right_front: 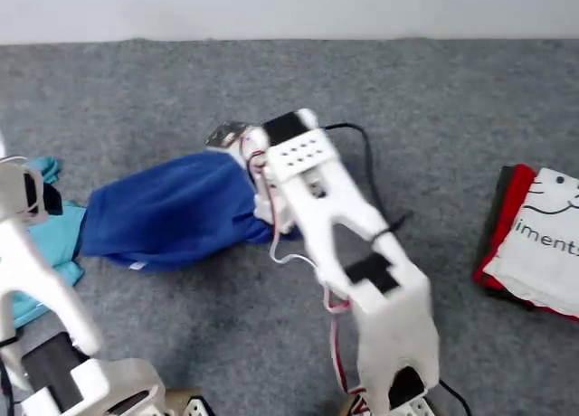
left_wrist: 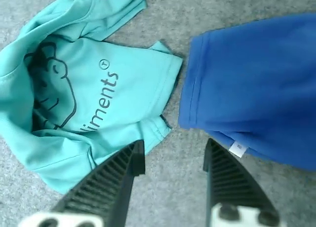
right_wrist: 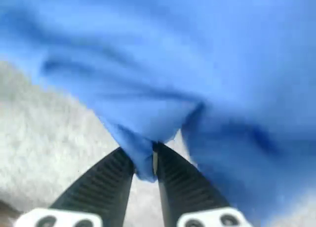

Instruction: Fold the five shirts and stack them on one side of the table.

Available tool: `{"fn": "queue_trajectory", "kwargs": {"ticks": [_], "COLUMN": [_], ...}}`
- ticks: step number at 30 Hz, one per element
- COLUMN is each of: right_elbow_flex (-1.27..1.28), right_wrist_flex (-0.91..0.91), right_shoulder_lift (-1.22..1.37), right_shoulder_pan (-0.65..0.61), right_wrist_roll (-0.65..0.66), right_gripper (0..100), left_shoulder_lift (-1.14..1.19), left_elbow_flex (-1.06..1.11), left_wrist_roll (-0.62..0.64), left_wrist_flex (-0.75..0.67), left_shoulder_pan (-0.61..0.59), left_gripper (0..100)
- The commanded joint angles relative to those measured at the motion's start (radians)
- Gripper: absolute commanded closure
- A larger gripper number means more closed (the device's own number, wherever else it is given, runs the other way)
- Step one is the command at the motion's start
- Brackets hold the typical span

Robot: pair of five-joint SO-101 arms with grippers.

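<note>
Pinching a bunched fold of the blue shirt (right_wrist: pixel 197 64), the right fingers (right_wrist: pixel 180 187) are clamped on the cloth at its edge. From above, the right arm (right_front: pixel 362 253) stretches from six o'clock up to the middle of the table (right_front: pixel 434 118). The blue shirt spreads from the arm's tip out toward nine o'clock, rumpled on the grey surface. The teal shirt (right_front: pixel 56 244) lies crumpled at the nine o'clock edge, just beside the blue shirt's far end and partly behind the left arm (right_front: pixel 36 280). The left fingers (left_wrist: pixel 111 185) hang spread apart above the table with nothing between them, over the narrow strip of grey that separates the teal sleeve from the blue hem. A small white tag (left_wrist: pixel 238 149) pokes out at that hem. At the three o'clock edge a folded white shirt (right_front: pixel 543 240) rests on a red shirt (right_front: pixel 507 222), with a dark shirt (right_front: pixel 498 194) underneath.
</note>
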Motion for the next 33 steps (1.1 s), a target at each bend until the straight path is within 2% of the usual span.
{"fn": "queue_trajectory", "kwargs": {"ticks": [1, 6, 12, 17, 23, 29, 31, 33], "right_elbow_flex": [0.117, 0.204, 0.227, 0.321, 0.350, 0.351, 0.353, 0.354], "right_wrist_flex": [0.047, 0.047, 0.044, 0.039, 0.022, 0.022, 0.031, 0.042], "right_shoulder_lift": [-0.325, -0.599, -0.727, -0.696, -0.611, -0.575, -0.573, -0.579], "right_shoulder_pan": [0.054, 0.185, 0.341, 0.331, 0.312, 0.314, 0.314, 0.315], "right_wrist_roll": [0.048, 0.069, 0.078, 0.124, 0.124, 0.124, 0.124, 0.124], "right_gripper": [98.9, 98.9, 98.9, 98.8, 98.8, 98.7, 97.2, 90.2], "left_shoulder_lift": [-0.051, -0.048, -0.003, 0.100, 0.242, 0.473, 0.548, 0.614], "left_elbow_flex": [-0.007, -0.002, 0.097, 0.231, 0.243, 0.226, 0.189, 0.099], "left_wrist_roll": [-0.012, -0.012, -0.060, -0.069, -0.069, -0.140, -0.143, -0.141], "left_wrist_flex": [0.028, 0.028, 0.026, 0.023, -0.015, -0.098, -0.121, -0.118], "left_shoulder_pan": [0.038, 0.138, 0.321, 0.474, 0.598, 0.628, 0.583, 0.528], "left_gripper": [80, 80, 80, 80, 80, 80, 80, 80]}}
